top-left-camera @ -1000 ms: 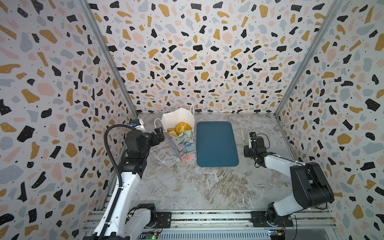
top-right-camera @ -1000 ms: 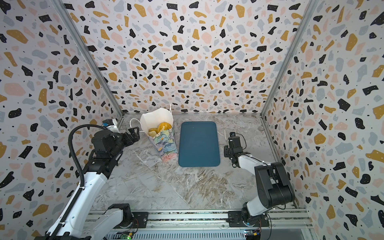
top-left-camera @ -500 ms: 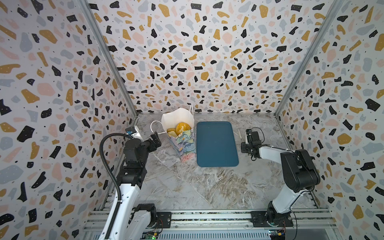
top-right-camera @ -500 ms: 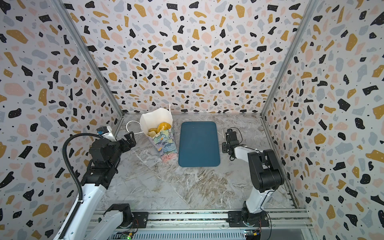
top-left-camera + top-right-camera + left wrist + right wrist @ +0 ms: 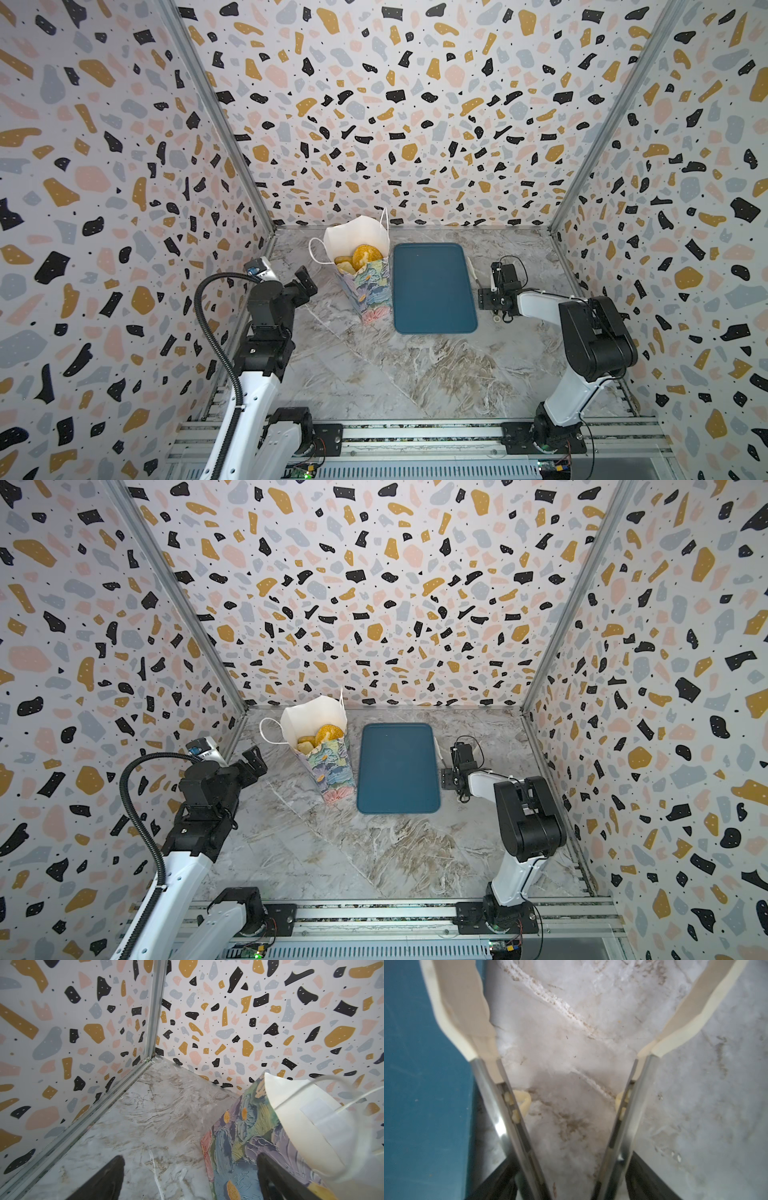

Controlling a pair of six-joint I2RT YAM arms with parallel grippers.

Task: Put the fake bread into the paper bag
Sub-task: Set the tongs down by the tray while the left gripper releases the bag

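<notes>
The paper bag stands upright at the back left of the table, floral outside and white inside. Fake bread fills it up to the mouth, golden and brown pieces showing. My left gripper hangs open just left of the bag and holds nothing. In the left wrist view the bag is by one black finger. My right gripper points down at the table right of the tray, with long cream-tipped tongs spread open and empty between its black fingers.
A flat dark-blue tray lies right of the bag with nothing on it. The bag's white cord handle loops out toward my left gripper. Patterned walls close the back and both sides.
My right gripper's fingers have spread apart, and that gripper has come down to the table. My left arm has drawn back a little from the bag.
</notes>
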